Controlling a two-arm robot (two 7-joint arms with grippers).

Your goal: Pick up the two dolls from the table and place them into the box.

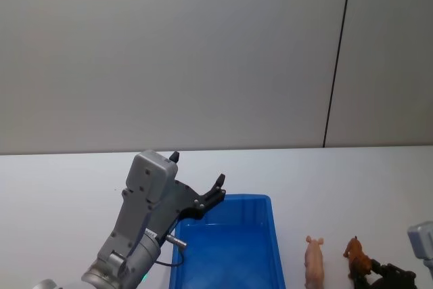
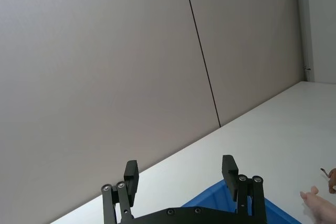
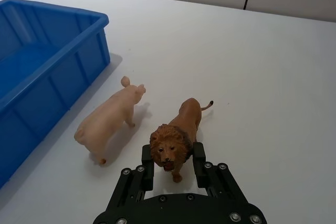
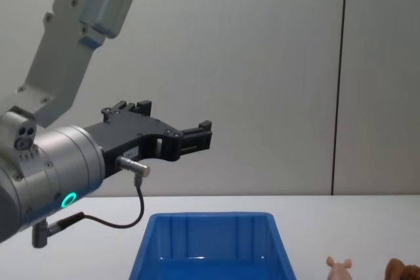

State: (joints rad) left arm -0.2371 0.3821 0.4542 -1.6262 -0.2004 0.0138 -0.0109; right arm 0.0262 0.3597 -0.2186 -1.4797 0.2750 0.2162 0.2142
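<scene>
Two dolls stand on the white table (image 1: 67, 187) just right of the blue box (image 1: 230, 198). The pale pink pig (image 3: 107, 121) is nearer the box (image 3: 58, 11), and the brown lion (image 3: 181, 129) is beside it. My right gripper (image 3: 173, 163) is low at the table, shut on the lion's maned head, with a finger pressed on each side. The lion's feet still rest on the table. My left gripper (image 1: 197, 167) hangs open and empty in the air above the box's far left corner; its fingers (image 2: 229, 169) are wide apart.
A plain grey wall with one dark vertical seam (image 1: 338, 59) backs the table. The box (image 4: 210, 216) holds nothing visible. Bare tabletop stretches left of the box and beyond the dolls.
</scene>
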